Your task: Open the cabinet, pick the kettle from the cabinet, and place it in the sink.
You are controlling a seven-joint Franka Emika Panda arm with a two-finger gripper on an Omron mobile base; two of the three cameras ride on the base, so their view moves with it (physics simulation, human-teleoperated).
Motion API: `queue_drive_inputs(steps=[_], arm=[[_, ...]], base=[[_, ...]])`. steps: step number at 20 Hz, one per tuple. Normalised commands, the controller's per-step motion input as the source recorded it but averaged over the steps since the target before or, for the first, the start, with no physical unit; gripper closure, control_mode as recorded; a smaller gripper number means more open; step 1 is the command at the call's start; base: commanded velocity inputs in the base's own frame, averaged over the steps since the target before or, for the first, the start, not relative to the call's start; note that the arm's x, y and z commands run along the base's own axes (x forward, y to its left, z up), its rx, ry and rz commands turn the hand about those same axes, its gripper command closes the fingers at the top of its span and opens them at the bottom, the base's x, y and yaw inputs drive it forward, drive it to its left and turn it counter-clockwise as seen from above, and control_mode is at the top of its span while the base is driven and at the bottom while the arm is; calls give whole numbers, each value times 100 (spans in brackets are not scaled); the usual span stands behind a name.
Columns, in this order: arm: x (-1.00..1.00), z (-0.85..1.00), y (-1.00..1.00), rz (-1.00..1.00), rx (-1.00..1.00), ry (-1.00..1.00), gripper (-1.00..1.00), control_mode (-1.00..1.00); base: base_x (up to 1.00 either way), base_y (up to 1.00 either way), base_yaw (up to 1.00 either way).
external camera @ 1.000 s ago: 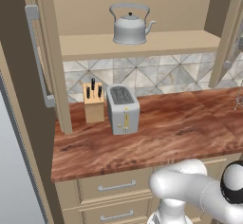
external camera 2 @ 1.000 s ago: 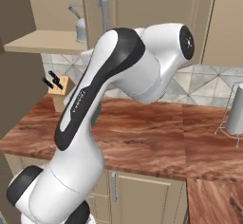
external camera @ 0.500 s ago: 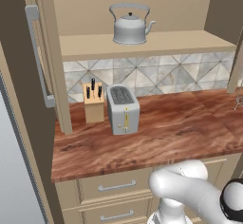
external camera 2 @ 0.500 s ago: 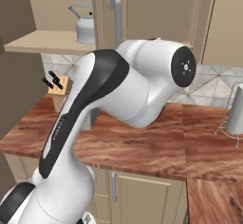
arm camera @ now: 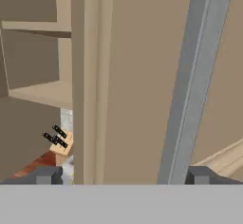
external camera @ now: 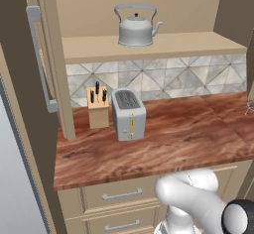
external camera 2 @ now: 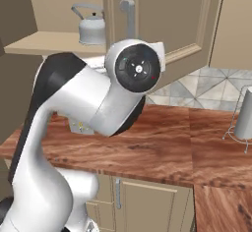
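Observation:
The cabinet stands with both doors swung out. On its lower shelf rests the silver-grey kettle, upright and untouched, and from the right side the kettle shows above my arm. In the hand view my gripper is open, close in front of the right door. That door's silver bar handle runs up just inside the right fingertip, and nothing is held. The sink is out of view.
A silver toaster and a wooden knife block stand on the wood-grain counter under the shelf. The left door's handle juts out at the left. A grey cylinder on a wire stand sits at the counter's right. Drawers lie below.
My arm has folded down and back, its big joint dropping across the right base view, and the right door has swung further open, uncovering more of the kettle. The kettle has not moved.

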Motion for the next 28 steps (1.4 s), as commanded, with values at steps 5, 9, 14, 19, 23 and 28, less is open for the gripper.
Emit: queue_drive_inputs(steps=[5, 9, 14, 19, 23, 28], arm=[[-19, -43, 19, -64, 0, 1, -100, -100], [-17, -38, 27, -55, 6, 0, -100, -100], [-3, -35, 26, -60, 11, 2, -100, -100], [-13, -16, 28, -54, 19, 0, -100, -100], [-11, 0, 45, -26, 31, -4, -100, -100], [5, 0, 38, -17, 34, -6, -100, -100]], base=[[0, 0, 0], [0, 0, 0], [0, 0, 0], [0, 0, 0], [0, 0, 0], [0, 0, 0]])
